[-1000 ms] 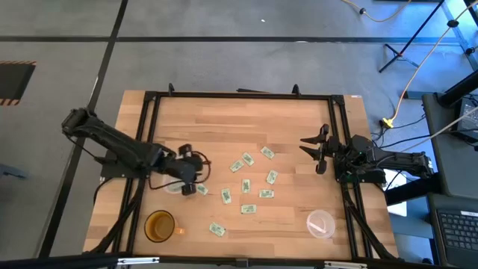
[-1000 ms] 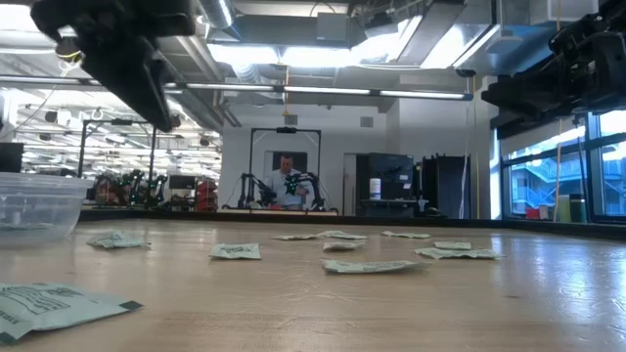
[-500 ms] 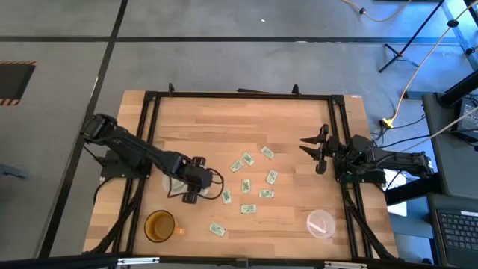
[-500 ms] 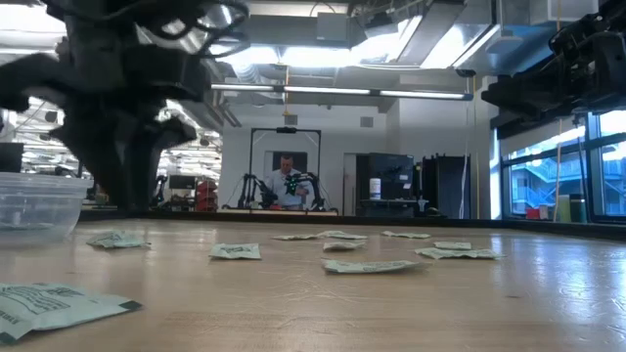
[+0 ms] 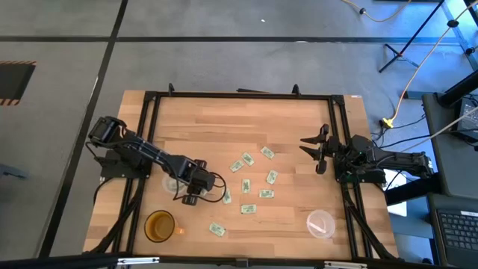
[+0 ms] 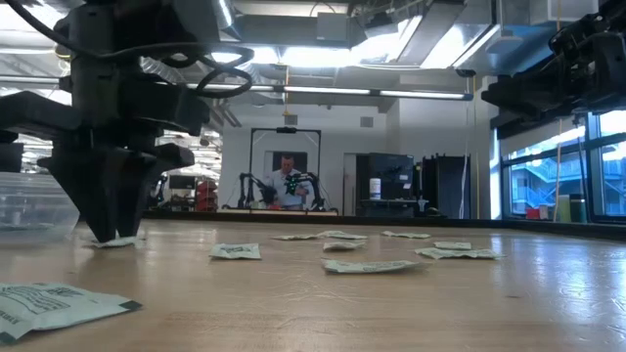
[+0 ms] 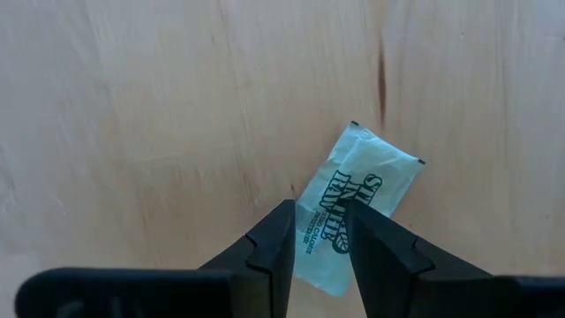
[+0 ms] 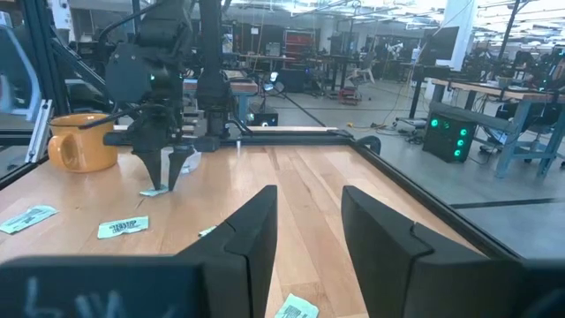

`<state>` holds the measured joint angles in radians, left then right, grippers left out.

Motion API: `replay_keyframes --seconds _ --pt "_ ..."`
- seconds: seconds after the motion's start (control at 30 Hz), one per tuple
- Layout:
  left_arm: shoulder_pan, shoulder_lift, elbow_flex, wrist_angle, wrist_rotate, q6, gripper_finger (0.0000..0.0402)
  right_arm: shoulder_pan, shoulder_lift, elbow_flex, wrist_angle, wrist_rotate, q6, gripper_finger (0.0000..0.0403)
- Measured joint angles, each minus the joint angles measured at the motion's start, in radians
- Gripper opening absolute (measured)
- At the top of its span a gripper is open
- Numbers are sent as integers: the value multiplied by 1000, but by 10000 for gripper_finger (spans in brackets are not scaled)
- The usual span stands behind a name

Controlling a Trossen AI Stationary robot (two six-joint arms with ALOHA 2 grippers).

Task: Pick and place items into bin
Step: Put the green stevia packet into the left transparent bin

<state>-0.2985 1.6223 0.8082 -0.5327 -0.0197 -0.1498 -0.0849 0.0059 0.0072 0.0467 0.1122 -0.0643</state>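
Several small pale green and white packets [image 5: 246,185] lie flat on the wooden table. My left gripper [image 5: 196,191] points straight down over one packet [image 7: 357,203], left of the cluster. Its fingers are open by a narrow gap, and their tips are low at the table [image 6: 112,235], astride that packet's one half. The gripper hides this packet in the high view. A clear bin [image 6: 29,205] stands just left of the left gripper, near the table's left side [image 5: 172,181]. My right gripper [image 5: 317,153] waits open above the table's right edge. My left gripper comes at the packet from above, pointing down. One fingertip [image 7: 284,221] stands at each long edge of the packet's half nearer the wrist [image 7: 320,231]. The printed face shows in the gap between them. The packet lies flat on the table; whether the tips press it I cannot tell.
An amber mug [image 5: 159,226] stands near the near left corner and a clear cup [image 5: 320,223] near the near right corner. A black frame [image 5: 239,96] rims the table. One packet lies close to the near edge [image 6: 59,305]. A person sits far off in the room [image 6: 287,181].
My left gripper has moved from beside the clear bin toward the table's near edge and a little to the right. It has then come down until its fingertips stand at the packet on the table. The packets and the right arm have kept still.
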Motion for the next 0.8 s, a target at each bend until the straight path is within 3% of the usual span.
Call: replay_keyframes --seconds 0.17,0.6,0.8 --pt "0 1 0 1 -5 7 91 0 0 0 0 0 0 133" --pt "-1 -6 -4 4 -6 5 20 0 0 0 0 0 0 133" --pt "0 -99 -6 -9 -14 -13 13 0 0 0 0 0 0 133"
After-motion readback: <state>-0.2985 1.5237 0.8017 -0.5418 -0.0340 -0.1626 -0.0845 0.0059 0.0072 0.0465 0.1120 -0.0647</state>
